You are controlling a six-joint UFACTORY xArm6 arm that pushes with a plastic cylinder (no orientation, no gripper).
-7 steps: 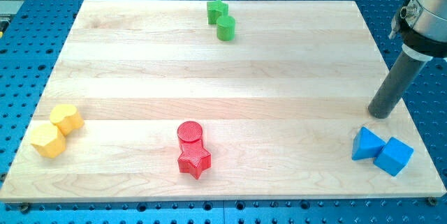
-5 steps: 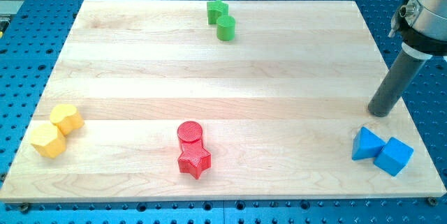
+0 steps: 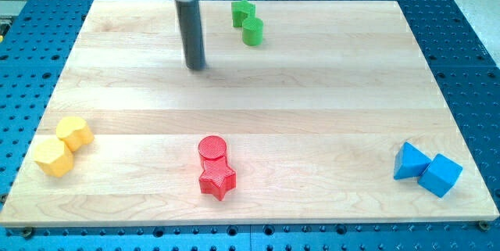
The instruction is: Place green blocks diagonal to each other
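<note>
Two green blocks sit near the view's top middle, touching: a green star-like block (image 3: 242, 12) and a green cylinder (image 3: 252, 32) just below and to its right. My tip (image 3: 195, 67) rests on the board to the left of the cylinder and a little lower, well apart from both green blocks.
A red cylinder (image 3: 212, 149) and a red star (image 3: 216, 181) sit at the bottom middle. Two yellow blocks (image 3: 75, 133) (image 3: 52, 157) lie at the left edge. A blue triangle (image 3: 409, 161) and a blue cube (image 3: 441, 175) lie at the bottom right.
My rod has moved from the board's right edge, above the blue blocks, across to the top middle, left of the green blocks. No block has moved.
</note>
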